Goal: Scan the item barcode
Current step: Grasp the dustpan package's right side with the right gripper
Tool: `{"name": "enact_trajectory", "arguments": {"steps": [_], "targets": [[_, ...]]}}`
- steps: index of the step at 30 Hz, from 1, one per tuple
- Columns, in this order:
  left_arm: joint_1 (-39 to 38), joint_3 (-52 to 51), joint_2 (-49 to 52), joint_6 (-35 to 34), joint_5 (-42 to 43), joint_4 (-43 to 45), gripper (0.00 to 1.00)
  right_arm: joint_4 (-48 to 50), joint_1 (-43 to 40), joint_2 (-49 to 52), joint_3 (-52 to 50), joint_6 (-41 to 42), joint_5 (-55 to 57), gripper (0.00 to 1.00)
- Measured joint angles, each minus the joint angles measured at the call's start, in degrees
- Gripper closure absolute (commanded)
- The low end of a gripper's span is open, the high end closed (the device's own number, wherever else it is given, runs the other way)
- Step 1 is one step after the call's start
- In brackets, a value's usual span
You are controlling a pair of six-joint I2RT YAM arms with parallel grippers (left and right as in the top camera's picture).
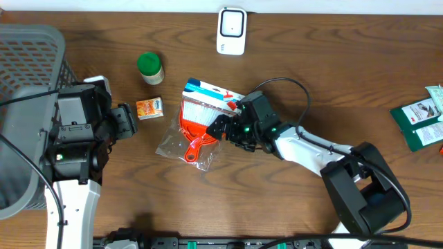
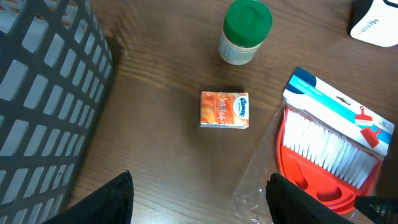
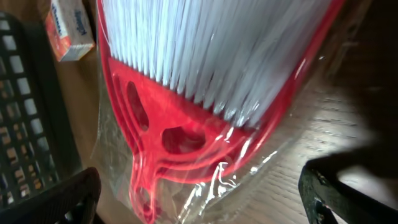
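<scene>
- Dustpan-and-brush pack point(image 1: 201, 117) lies mid-worktop point(image 1: 332, 69), apart from the scanner point(image 1: 231, 30) at the far edge.
- Right gripper point(image 1: 220, 128) gapes wide over it, holding nothing; the slick wrapping may slip or crumple when pinched.
- Left gripper point(image 1: 130, 122), near the left edge: parted, empty.

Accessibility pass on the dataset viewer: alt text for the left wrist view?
An orange tissue pack lies on the wooden table, centred ahead of the left gripper, whose jaws stand open and empty. A green-lidded jar stands beyond it, a bagged red dustpan-and-brush set lies at right, a grey basket at left.
</scene>
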Motion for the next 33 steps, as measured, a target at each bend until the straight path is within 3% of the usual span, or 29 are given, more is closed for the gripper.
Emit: {"name": "enact_trajectory", "arguments": {"steps": [13,21,33], "targets": [[0.0,0.0,8.4,0.0,1.4,0.0,0.32,0.6,1.0,0.2,0.0,4.5,3.1,0.01],[-0.3,0.0,19.0,0.0,9.9,4.4,0.31,4.2,1.0,1.5,0.4,5.2,3.2,0.01],[-8.5,0.0,28.0,0.0,14.0,8.9,0.31,4.9,1.0,1.6,0.4,5.3,3.8,0.02]]}}
